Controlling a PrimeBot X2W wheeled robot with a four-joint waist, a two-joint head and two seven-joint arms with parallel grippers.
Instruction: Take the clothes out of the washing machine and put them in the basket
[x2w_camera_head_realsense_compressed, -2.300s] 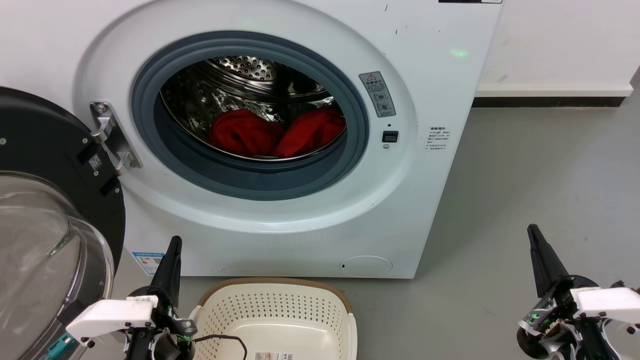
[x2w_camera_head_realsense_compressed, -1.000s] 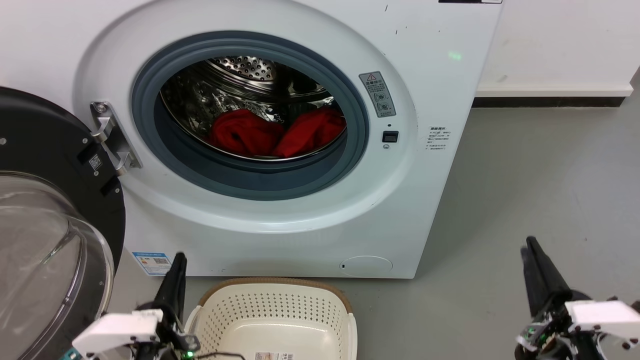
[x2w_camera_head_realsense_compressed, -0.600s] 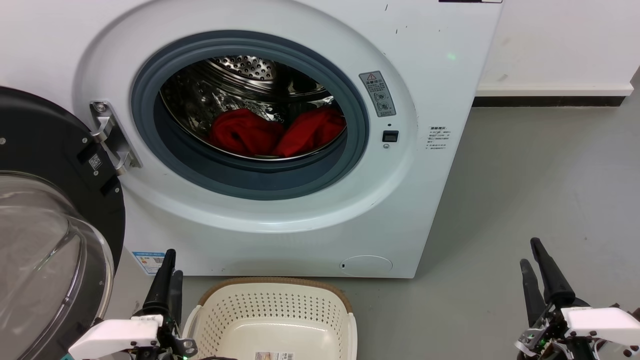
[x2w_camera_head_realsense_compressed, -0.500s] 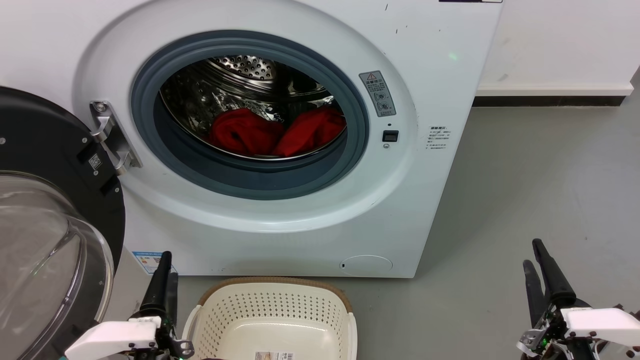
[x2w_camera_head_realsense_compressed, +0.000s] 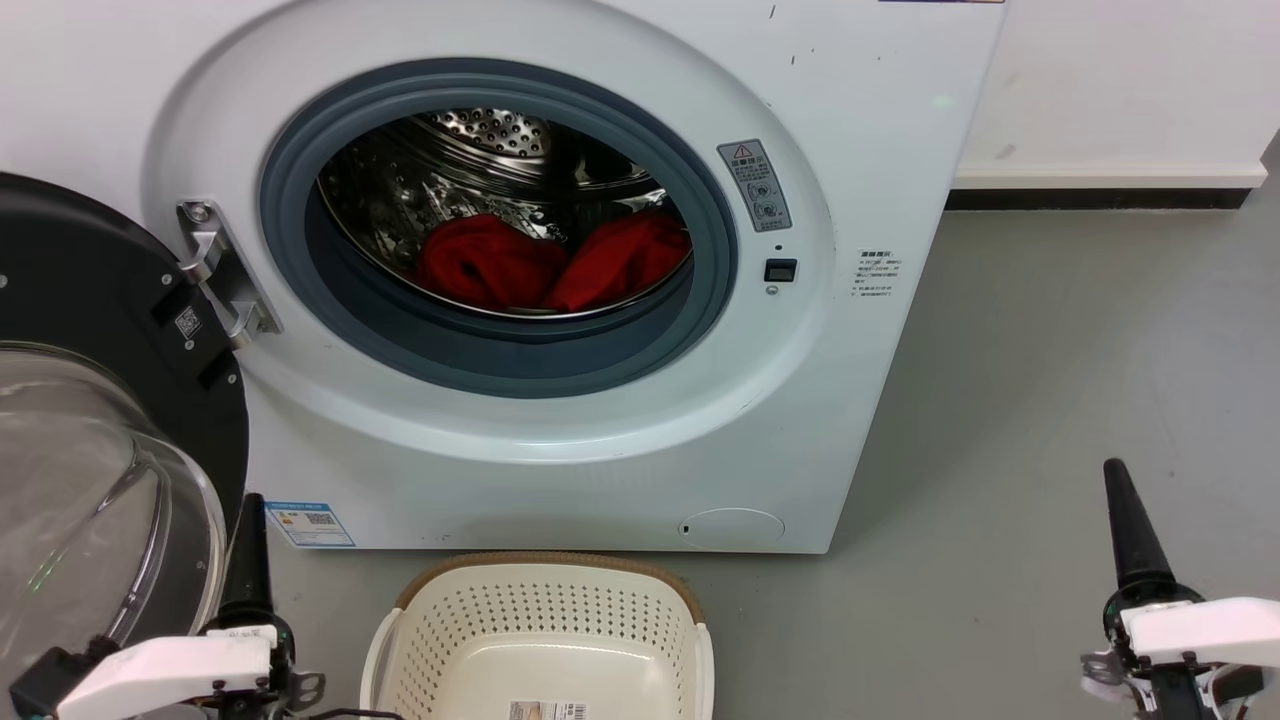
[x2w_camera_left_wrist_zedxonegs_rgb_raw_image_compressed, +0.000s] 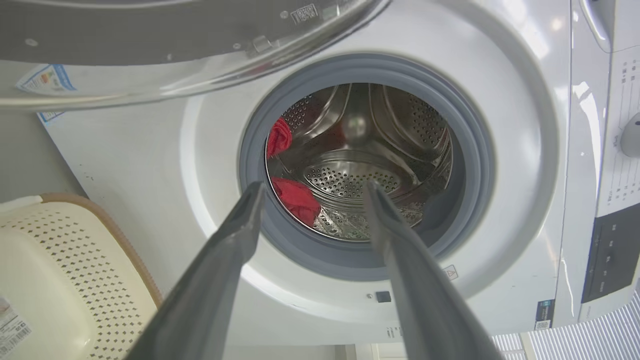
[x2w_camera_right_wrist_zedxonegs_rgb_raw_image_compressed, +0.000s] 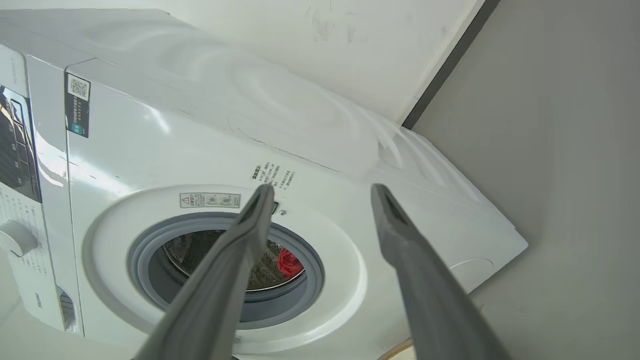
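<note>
You are looking at a laundry corner of a bare, plain room: a white front-loading washing machine (x2w_camera_head_realsense_compressed: 560, 480) stands by a white wall (x2w_camera_head_realsense_compressed: 1120, 80) on a smooth grey floor (x2w_camera_head_realsense_compressed: 1050, 350) edged with a dark skirting strip (x2w_camera_head_realsense_compressed: 1095, 199), and a cream laundry basket (x2w_camera_head_realsense_compressed: 545, 562) sits on the floor just before it.

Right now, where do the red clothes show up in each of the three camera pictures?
Head view: the clothes lie as two red bundles side by side low in the drum, upper middle of the picture.
Left wrist view: red patches at the drum's left edge, middle of the picture.
Right wrist view: a small red patch inside the drum, lower middle.
Shared landmark: the grey rubber ring around the drum's mouth.
</note>
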